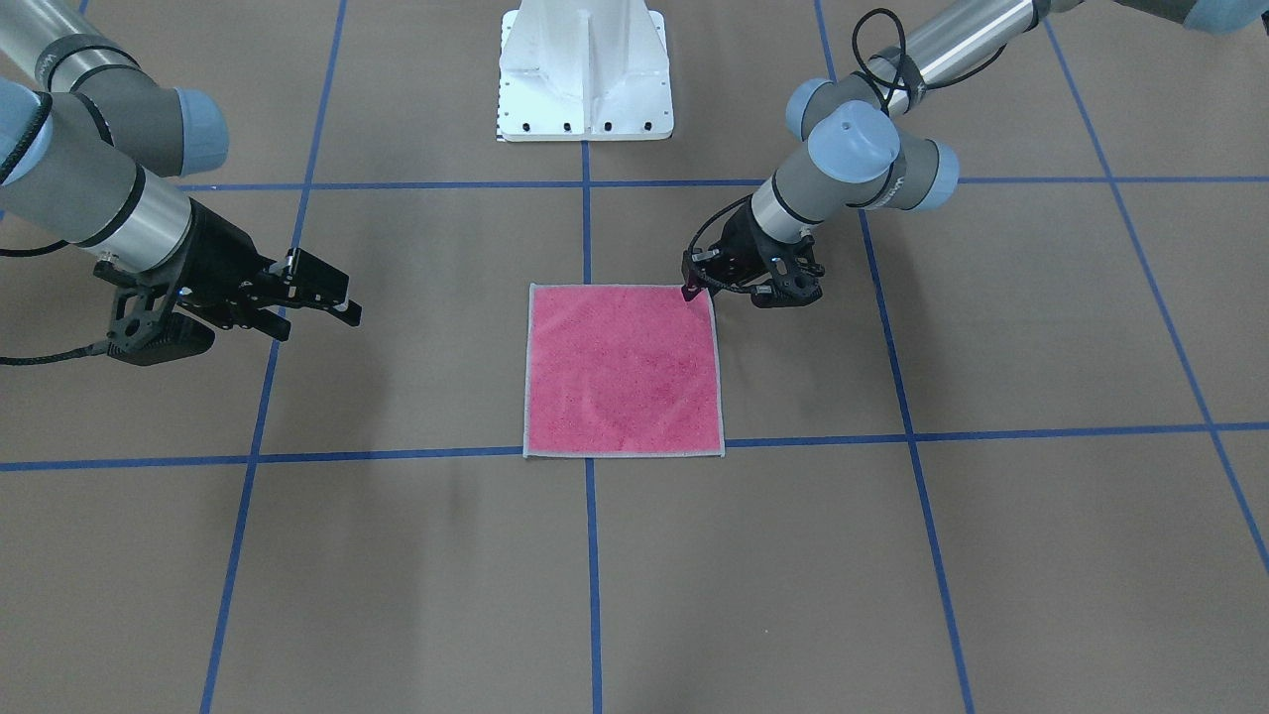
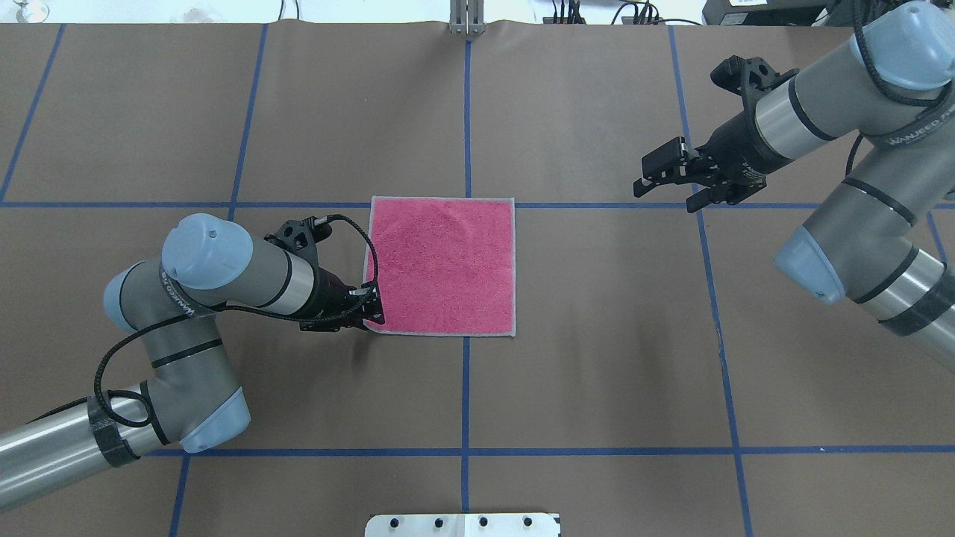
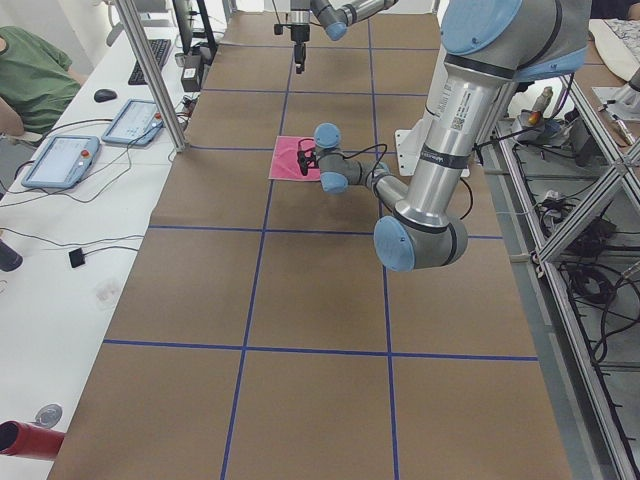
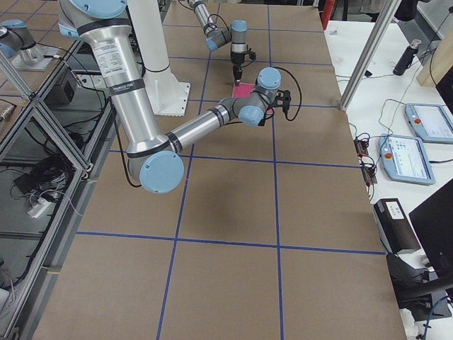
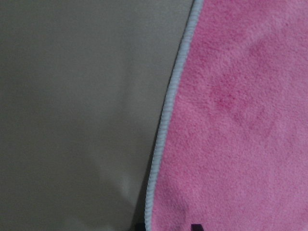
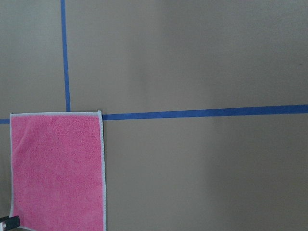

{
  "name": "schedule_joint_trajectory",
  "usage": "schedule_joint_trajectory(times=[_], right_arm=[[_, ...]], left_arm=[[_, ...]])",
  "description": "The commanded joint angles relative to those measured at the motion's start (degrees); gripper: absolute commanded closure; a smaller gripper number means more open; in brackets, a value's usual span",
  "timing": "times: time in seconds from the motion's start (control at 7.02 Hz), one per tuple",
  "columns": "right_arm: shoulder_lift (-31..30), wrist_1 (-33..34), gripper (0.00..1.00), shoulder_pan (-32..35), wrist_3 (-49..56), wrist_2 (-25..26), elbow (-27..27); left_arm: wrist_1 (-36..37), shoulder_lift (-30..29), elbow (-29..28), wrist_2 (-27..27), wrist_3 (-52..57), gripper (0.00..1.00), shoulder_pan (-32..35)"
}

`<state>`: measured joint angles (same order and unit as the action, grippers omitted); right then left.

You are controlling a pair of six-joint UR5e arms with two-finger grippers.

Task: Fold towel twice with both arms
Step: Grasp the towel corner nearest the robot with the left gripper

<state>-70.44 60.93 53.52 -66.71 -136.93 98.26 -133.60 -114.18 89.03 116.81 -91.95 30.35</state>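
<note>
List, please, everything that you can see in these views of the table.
towel: one, pink with light grey edging, flat at mid-table.
table: one, brown with blue tape lines.
pedestal base: one, white, at the table's robot side.
tablets: two, grey, on the white side bench.
person: one, green top, beside that bench.
left arm, right arm: two, silver-grey with light blue caps.
left claw: one, black, at the towel's near left corner; grip unclear.
right claw: one, black, open, well apart from the towel.
</note>
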Motion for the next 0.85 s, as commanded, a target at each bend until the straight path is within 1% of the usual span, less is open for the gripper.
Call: schedule_joint_trajectory(times=[0.0,0.28,0.43,0.57,0.71], right_arm=[[0.0,0.1,0.00,0.0,0.0,-0.1,0.0],[0.0,0.1,0.00,0.0,0.0,-0.1,0.0],[0.0,0.0,0.00,0.0,-0.1,0.0,0.0],[0.0,0.1,0.00,-0.1,-0.3,0.1,-0.1],[0.0,-0.1,0.01,-1.6,-4.4,0.3,0.1]], left_arm=[[0.2,-0.1,0.2,0.0,-0.1,1.00,0.0],[0.3,-0.1,0.9,0.2,-0.2,1.00,0.0],[1.9,-0.1,2.5,0.2,-0.9,1.00,0.1],[5.3,-0.2,5.0,0.3,-2.3,1.00,0.0],[6.0,-0.2,5.9,0.2,-2.4,1.00,0.0]])
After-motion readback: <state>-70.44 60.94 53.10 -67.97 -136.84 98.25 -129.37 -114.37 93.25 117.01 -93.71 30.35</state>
